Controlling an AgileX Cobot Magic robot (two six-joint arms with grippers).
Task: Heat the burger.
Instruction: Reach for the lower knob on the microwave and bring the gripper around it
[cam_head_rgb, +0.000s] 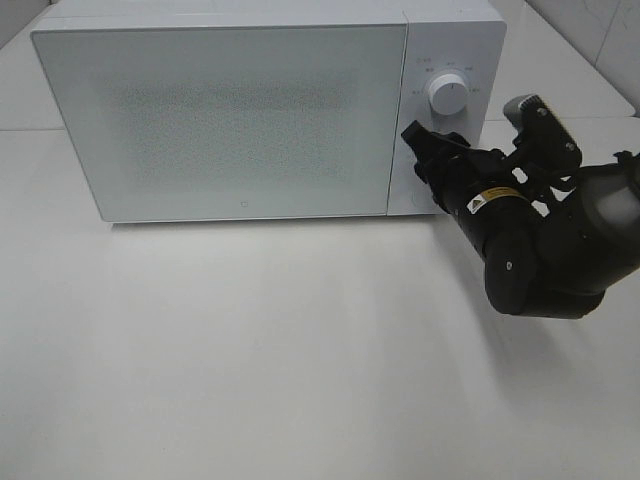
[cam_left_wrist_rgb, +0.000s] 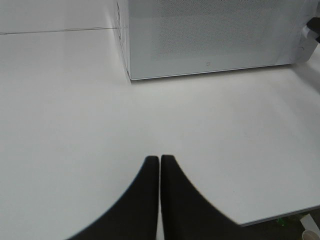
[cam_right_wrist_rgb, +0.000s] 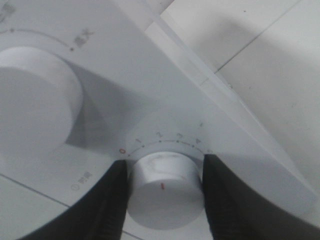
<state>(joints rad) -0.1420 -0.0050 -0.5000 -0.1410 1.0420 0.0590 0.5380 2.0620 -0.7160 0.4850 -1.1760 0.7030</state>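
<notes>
Torque counts: right gripper (cam_right_wrist_rgb: 165, 184), clamped half-open on the timer knob (cam_right_wrist_rgb: 162, 200), must twist squarely; left gripper (cam_left_wrist_rgb: 160, 167) shut, empty.

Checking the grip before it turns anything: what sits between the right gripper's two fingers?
The lower white dial on the microwave, a finger against each side; the right wrist view shows it.

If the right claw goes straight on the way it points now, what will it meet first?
Most likely the microwave's panel. The right claw grips the lower knob, so its fingertips are close to the panel beside that knob; how close is hard to tell.
</notes>
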